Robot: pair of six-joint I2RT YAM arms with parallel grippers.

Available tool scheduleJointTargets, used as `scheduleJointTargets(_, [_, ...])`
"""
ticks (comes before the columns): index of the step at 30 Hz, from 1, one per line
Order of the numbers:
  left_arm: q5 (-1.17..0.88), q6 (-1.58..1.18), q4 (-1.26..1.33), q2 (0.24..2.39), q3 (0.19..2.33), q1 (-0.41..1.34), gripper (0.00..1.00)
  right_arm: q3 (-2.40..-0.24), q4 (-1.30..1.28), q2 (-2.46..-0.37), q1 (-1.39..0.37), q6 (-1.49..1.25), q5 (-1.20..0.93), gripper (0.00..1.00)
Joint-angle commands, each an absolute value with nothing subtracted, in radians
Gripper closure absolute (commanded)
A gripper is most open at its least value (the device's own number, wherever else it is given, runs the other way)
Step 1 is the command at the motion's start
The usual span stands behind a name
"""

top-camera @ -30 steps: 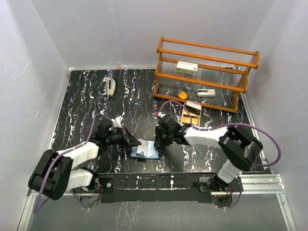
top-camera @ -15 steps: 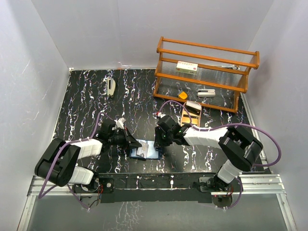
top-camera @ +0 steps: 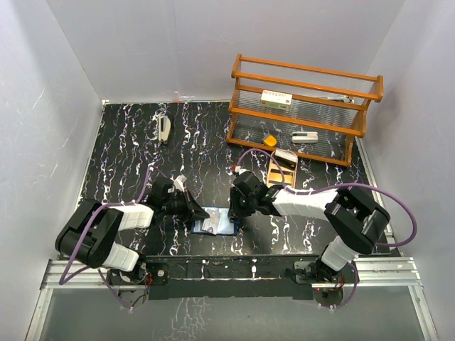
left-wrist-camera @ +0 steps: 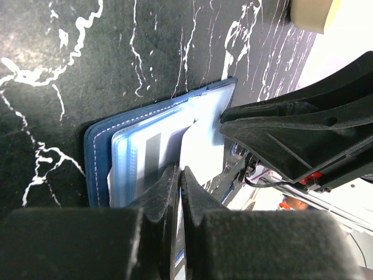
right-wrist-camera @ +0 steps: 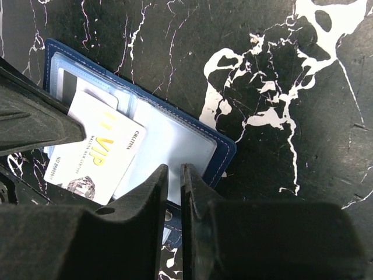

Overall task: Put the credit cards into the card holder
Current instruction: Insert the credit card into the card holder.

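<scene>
White "VIP" card (right-wrist-camera: pixel 93 150) lies over open navy card holder (right-wrist-camera: pixel 175 137).

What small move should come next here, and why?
Probably the left gripper should slide the VIP card into a clear pocket of the card holder. The card lies slanted across the open holder, mostly uncovered, while the right gripper sits at the holder's edge, seemingly steadying it.

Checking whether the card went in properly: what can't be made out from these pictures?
Top external: card text is too small to read.
Left wrist: card's near end is hidden behind the left end effector.
Right wrist: card holder near edge is hidden behind the right end effector.
</scene>
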State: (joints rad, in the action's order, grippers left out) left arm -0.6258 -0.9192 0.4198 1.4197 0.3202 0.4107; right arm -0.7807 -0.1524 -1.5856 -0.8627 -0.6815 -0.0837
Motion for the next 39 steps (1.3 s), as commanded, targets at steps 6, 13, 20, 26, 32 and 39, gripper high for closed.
scheduleJointTargets(6, [-0.567, -0.941, 0.56, 1.484, 0.311, 0.453, 1.0, -0.708, -0.15, -1.552, -0.877, -0.715, -0.026, 0.86])
scheduleJointTargets(13, [-0.523, -0.974, 0.665, 1.492, 0.272, 0.469, 1.0, -0.694, -0.158, -1.523, -0.88, -0.716, 0.009, 0.86])
scheduleJointTargets(20, [-0.456, -1.036, 0.766, 1.495, 0.238, 0.529, 1.0, -0.643, -0.12, -1.474, -0.882, -0.771, 0.015, 0.87])
scheduleJointTargets(26, [-0.383, -1.044, 0.751, 1.473, 0.228, 0.555, 1.0, -0.604, -0.087, -1.431, -0.882, -0.808, 0.011, 0.87])
scheduleJointTargets(32, [-0.31, -1.021, 0.68, 1.4, 0.226, 0.561, 1.0, -0.58, -0.069, -1.411, -0.882, -0.824, 0.0, 0.87])
scheduleJointTargets(39, [-0.289, -1.016, 0.719, 1.406, 0.203, 0.58, 1.0, -0.553, -0.058, -1.408, -0.883, -0.832, 0.01, 0.88])
